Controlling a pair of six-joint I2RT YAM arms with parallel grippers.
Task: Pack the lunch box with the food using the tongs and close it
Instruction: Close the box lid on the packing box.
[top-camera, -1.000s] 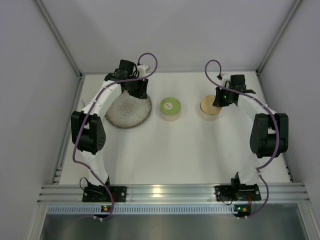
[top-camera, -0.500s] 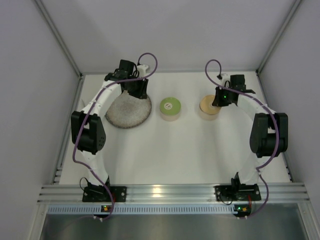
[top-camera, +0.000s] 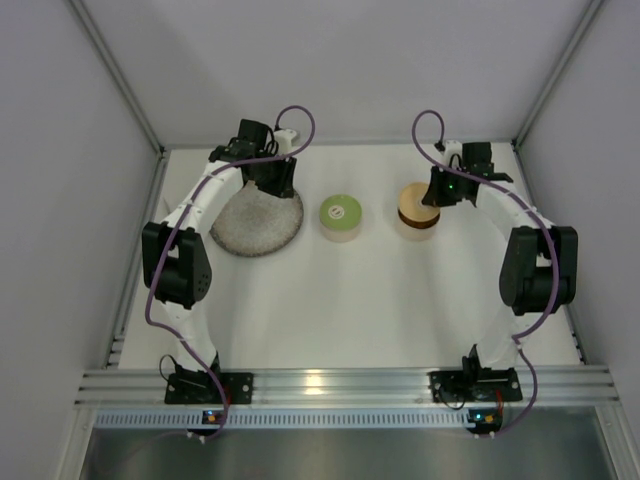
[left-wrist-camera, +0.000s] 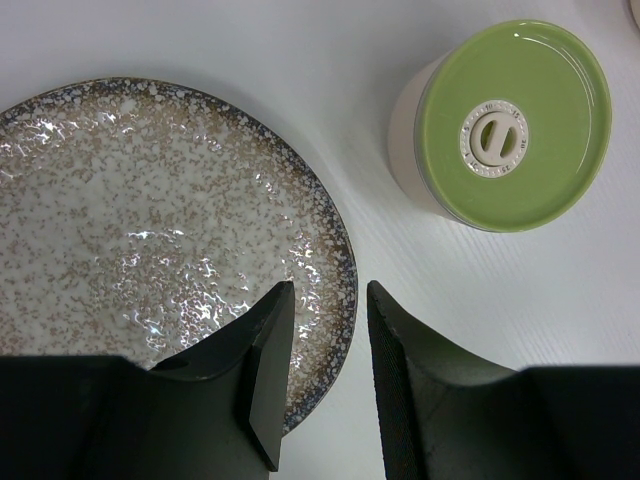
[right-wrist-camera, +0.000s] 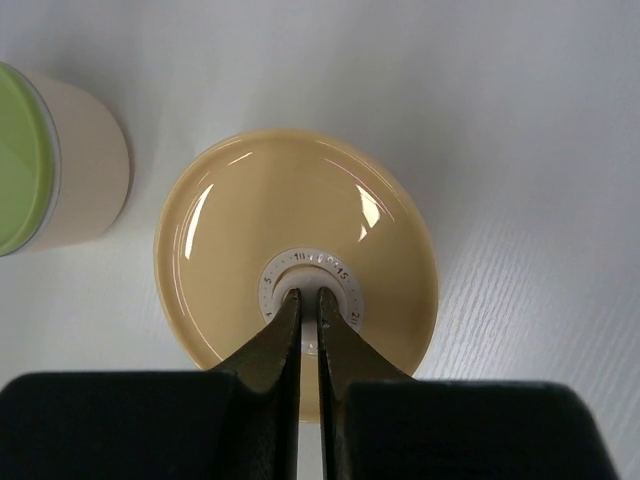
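Observation:
The lunch box shows as two round tins. One tin (left-wrist-camera: 403, 150) wears a green lid (left-wrist-camera: 510, 125) (top-camera: 340, 211) and stands mid-table. My right gripper (right-wrist-camera: 309, 293) (top-camera: 432, 195) is shut on the white centre knob of the tan lid (right-wrist-camera: 240, 230) (top-camera: 413, 203), which looks tilted above its pale tin (top-camera: 412, 226). My left gripper (left-wrist-camera: 330, 290) (top-camera: 272, 180) hangs open over the right rim of the speckled plate (left-wrist-camera: 150, 230), with nothing between its fingers. The food and the tongs are out of view.
The speckled grey plate (top-camera: 255, 225) lies at the back left and looks bare in the left wrist view. White enclosure walls stand close on the left, right and back. An aluminium rail (top-camera: 330, 385) runs along the near edge.
The tan lid has shifted slightly back and now looks raised and tilted in the right gripper. The left arm has not moved.

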